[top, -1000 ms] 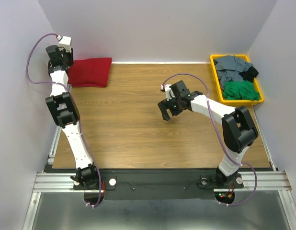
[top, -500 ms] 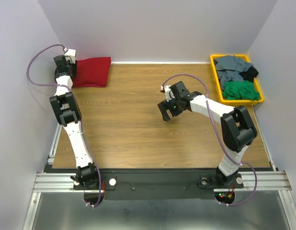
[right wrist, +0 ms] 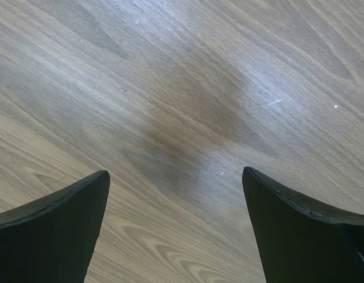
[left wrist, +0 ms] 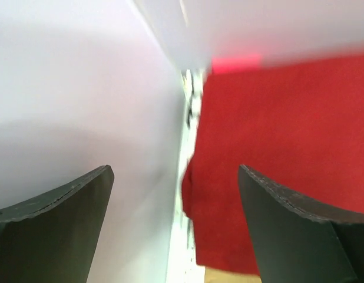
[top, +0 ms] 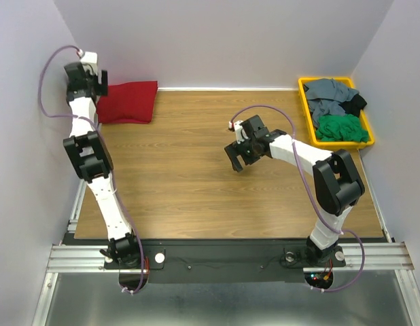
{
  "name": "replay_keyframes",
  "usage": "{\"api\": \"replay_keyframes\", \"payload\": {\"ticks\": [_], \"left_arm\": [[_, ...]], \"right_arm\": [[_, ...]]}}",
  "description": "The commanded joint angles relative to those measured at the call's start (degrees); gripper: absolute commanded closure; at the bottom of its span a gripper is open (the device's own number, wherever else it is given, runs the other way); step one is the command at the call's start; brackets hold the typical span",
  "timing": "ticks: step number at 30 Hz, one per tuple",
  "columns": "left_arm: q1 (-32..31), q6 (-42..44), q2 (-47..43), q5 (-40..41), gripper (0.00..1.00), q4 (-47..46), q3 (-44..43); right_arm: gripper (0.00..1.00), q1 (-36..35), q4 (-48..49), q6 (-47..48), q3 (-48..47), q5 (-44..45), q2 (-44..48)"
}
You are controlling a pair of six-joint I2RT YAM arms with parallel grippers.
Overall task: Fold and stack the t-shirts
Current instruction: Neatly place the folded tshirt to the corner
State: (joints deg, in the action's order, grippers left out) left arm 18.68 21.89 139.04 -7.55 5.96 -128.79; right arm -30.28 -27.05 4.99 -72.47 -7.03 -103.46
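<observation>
At the far left corner of the table, the left gripper hangs just beside the folded crimson t-shirt, its fingers spread wide and holding nothing. The shirt lies to that gripper's right, one edge showing between the fingers in the wrist view, its long axis running along the back wall. Mid-table, the right gripper hovers over bare wood, fingers likewise wide and empty. A heap of unfolded t-shirts, grey, green and black, fills the yellow bin at the far right corner, well apart from both grippers. Judgement: the right arm is nearer that heap, which lies to its right and farther back.
</observation>
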Motion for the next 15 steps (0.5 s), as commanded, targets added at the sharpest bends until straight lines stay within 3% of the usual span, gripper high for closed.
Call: {"api": "replay_keyframes", "payload": {"ticks": [1,7,12,15], "left_arm": [[0.31,-4.40,-17.03,-3.87,0.01,-0.78,-1.90],[-4.34,-1.32,-27.05,-4.84,0.02,7.04,0.91],[-10.67,-1.50,-31.11,-10.54,0.01,23.02,2.93],[-15.85,-3.85,-38.19,-10.73,0.01,24.46,13.70]], "right_arm": [[0.00,2.06,-0.20,0.81,-2.06,2.19,3.70],[0.00,8.64,-0.37,-0.25,-3.82,1.32,5.72],[0.00,15.76,-0.72,-2.88,-3.82,-1.49,8.35],[0.00,18.84,-1.86,-3.50,-2.68,-4.57,9.50]]}}
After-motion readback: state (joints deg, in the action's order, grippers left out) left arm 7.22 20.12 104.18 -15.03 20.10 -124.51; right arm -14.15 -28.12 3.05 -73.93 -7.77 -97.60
